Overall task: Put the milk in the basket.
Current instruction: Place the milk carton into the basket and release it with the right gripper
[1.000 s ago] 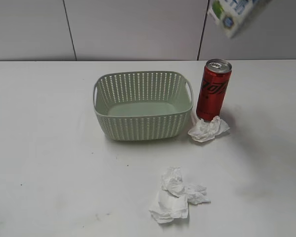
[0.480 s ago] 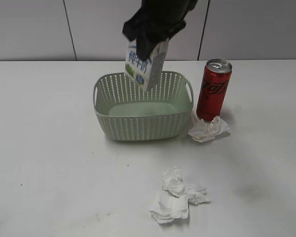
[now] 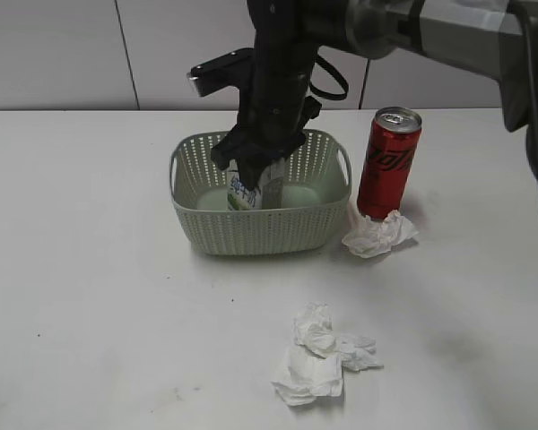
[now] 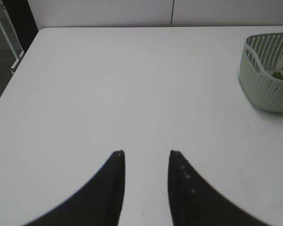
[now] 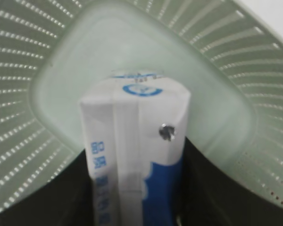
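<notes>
Right gripper (image 3: 249,172) is down inside the basket (image 3: 260,231) w/ the milk carton (image 3: 244,191) clamped between its fingers (image 5: 70,197), and you can see it clearly in the right wrist view: dark pads on both long sides of the carton (image 5: 134,155), closed snug against it. Carton's lower end looks at or just above the basket floor (image 5: 85,52); can't tell if it's touching. It stands roughly upright, a bit left of the basket's centre in the exterior view.

Handling-wise: that's a small paperboard carton, prob. light-to-moderate if full, stiff along the edges but the flat faces will dent if you squeeze hard. Surface is smooth and coated, so a bit slippery. You've got it across the broad faces near the upper part, which looks like the sensible spot. Tall and narrow, so it could tip when you let go if it's not seated flat.

Left gripper (image 4: 145,155) sits high over bare bench (image 4: 108,84), fingers a moderate gap apart, nothing between them, well away from the basket (image 4: 266,89).

Red soda can (image 3: 388,161) stands just right of the basket, crumpled tissue (image 3: 378,235) at its base, another wad (image 3: 321,354) nearer the front.
</notes>
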Action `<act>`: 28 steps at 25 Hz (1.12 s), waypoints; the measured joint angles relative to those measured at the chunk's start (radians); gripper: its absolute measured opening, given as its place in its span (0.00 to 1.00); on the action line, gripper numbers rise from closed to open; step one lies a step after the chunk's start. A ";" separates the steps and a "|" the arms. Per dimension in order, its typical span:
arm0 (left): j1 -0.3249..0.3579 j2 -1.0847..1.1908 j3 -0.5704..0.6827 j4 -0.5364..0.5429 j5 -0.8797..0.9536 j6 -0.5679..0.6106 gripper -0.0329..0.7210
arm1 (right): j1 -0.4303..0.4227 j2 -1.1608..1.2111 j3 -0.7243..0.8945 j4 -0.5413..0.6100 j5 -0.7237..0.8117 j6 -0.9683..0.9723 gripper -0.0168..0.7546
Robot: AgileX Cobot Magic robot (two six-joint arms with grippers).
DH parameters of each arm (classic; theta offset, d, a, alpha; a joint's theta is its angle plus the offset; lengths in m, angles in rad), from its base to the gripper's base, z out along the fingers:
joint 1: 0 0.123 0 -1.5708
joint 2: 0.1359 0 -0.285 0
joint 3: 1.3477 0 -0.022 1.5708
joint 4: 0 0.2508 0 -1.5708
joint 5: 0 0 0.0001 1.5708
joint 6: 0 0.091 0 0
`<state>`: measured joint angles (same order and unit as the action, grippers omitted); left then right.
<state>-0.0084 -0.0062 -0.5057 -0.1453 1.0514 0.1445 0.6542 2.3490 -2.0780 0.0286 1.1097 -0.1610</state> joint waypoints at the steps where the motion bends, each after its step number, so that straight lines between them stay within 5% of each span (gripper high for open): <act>1: 0.000 0.000 0.000 0.000 0.000 0.001 0.35 | 0.000 0.007 0.000 -0.002 -0.010 0.000 0.45; 8: 0.000 0.000 0.000 0.000 0.000 0.001 0.35 | 0.000 0.012 0.000 -0.006 -0.035 0.024 0.47; 14: 0.000 0.000 0.000 0.000 0.000 0.001 0.35 | 0.000 0.012 -0.020 -0.006 0.011 0.079 0.79; 23: 0.000 0.000 0.000 0.000 0.000 0.001 0.35 | 0.000 -0.006 -0.286 -0.029 0.098 0.161 0.82; 28: 0.000 0.000 0.000 0.000 0.000 0.001 0.35 | -0.008 -0.067 -0.340 -0.167 0.099 0.176 0.82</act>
<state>-0.0084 -0.0062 -0.5057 -0.1453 1.0514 0.1452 0.6463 2.2817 -2.4176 -0.1384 1.2087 0.0148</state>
